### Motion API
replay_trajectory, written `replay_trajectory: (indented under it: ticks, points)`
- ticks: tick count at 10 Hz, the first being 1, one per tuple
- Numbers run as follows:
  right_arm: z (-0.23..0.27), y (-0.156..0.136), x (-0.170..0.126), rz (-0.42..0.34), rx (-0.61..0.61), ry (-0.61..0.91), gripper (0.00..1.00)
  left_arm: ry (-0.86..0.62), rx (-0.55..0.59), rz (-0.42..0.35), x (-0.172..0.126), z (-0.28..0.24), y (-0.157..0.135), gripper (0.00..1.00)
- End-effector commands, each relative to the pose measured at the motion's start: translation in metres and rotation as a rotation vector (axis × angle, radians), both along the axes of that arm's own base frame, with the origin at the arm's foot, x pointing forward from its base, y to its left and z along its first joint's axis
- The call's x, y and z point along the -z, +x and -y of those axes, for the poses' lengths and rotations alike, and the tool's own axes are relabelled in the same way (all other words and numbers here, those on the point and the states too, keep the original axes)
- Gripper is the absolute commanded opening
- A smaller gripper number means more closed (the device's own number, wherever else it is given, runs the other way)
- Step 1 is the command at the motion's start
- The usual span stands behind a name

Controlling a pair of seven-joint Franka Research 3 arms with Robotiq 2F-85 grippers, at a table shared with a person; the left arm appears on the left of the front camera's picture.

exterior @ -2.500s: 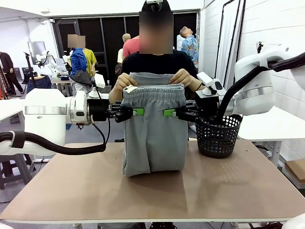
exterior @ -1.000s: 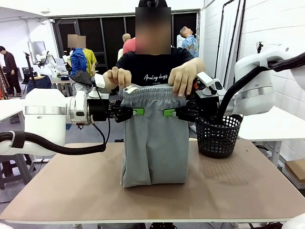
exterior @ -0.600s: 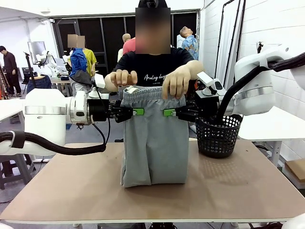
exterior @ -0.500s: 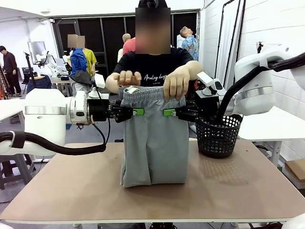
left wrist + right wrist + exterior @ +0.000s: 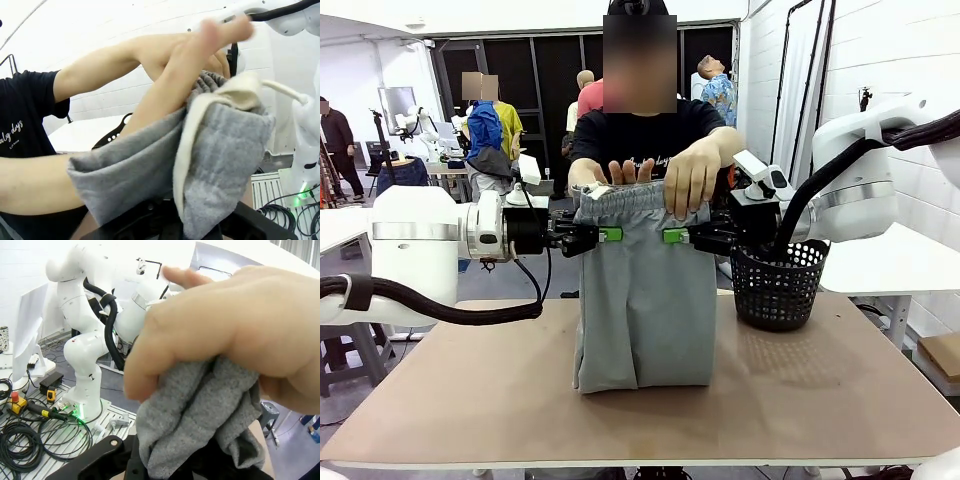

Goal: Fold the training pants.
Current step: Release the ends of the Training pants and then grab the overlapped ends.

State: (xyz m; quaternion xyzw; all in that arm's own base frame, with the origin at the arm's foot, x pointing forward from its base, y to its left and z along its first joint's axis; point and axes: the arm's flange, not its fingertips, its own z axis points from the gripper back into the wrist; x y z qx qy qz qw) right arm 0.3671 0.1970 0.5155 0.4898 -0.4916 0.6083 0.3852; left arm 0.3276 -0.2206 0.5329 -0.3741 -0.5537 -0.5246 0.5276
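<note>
The light grey training pants (image 5: 642,300) hang upright over the table's middle, their lower edge resting on the tabletop. My left gripper (image 5: 602,234) is shut on their left edge just below the waistband, and my right gripper (image 5: 672,236) is shut on the right edge at the same height. A person behind the table presses a hand (image 5: 688,178) over the gathered waistband on the right; the other hand (image 5: 616,172) lies open behind the top left. In the left wrist view grey cloth (image 5: 210,150) and the person's forearm are close up; in the right wrist view a hand (image 5: 230,335) clutches bunched grey fabric (image 5: 195,415).
A black mesh basket (image 5: 777,284) stands on the brown table (image 5: 800,400) to the right of the pants, under my right arm. People and garment racks are far behind.
The person's hands have dropped with the waistband from above my grippers. The one on the left has opened and slid behind the top edge. My grippers have not moved.
</note>
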Motion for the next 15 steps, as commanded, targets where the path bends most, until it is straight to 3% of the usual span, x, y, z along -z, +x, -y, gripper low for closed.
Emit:
replay_trajectory:
  ticks: [1,15]
  points:
    - [-0.0003,-0.0011,-0.0012,0.001,-0.009,0.011,0.00,-0.016,-0.008,-0.010,-0.0012,0.0009,-0.0005,0.00]
    - [-0.0003,-0.0011,-0.0012,0.001,-0.009,0.011,0.00,-0.016,-0.008,-0.010,-0.0012,0.0009,-0.0005,0.00]
